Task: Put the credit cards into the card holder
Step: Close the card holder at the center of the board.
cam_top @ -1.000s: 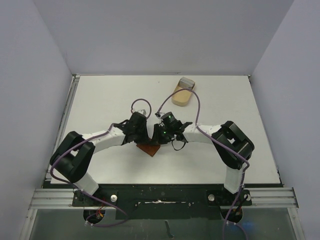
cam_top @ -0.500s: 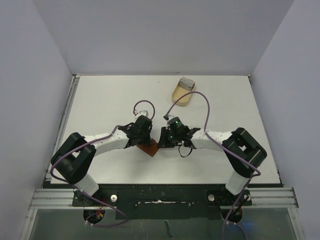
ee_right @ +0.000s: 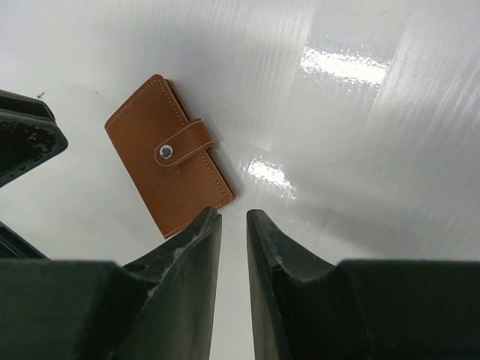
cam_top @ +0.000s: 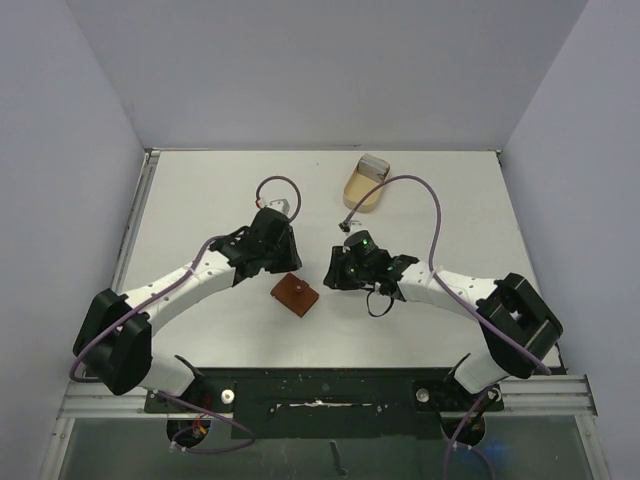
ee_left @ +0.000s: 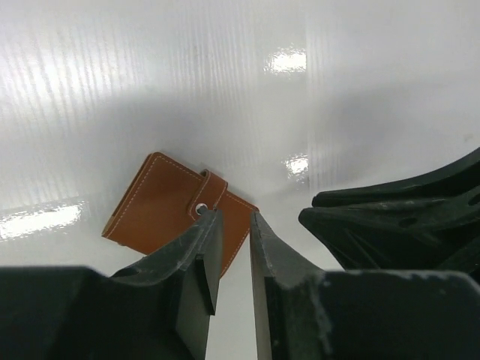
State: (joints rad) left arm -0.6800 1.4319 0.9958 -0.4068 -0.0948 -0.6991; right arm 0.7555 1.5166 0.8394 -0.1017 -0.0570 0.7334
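Between the left fingers, just a thin gap, nothing held. Same for the right fingers: a little open, gripping nothing. Between the 2, flat on the white table, the brown card holder, snapped shut, touched by neither. Far back, 1 tan tray.

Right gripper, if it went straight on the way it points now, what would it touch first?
Probably the bare table just beside the wallet; the wallet's near corner lies close to that line, so a graze is possible.
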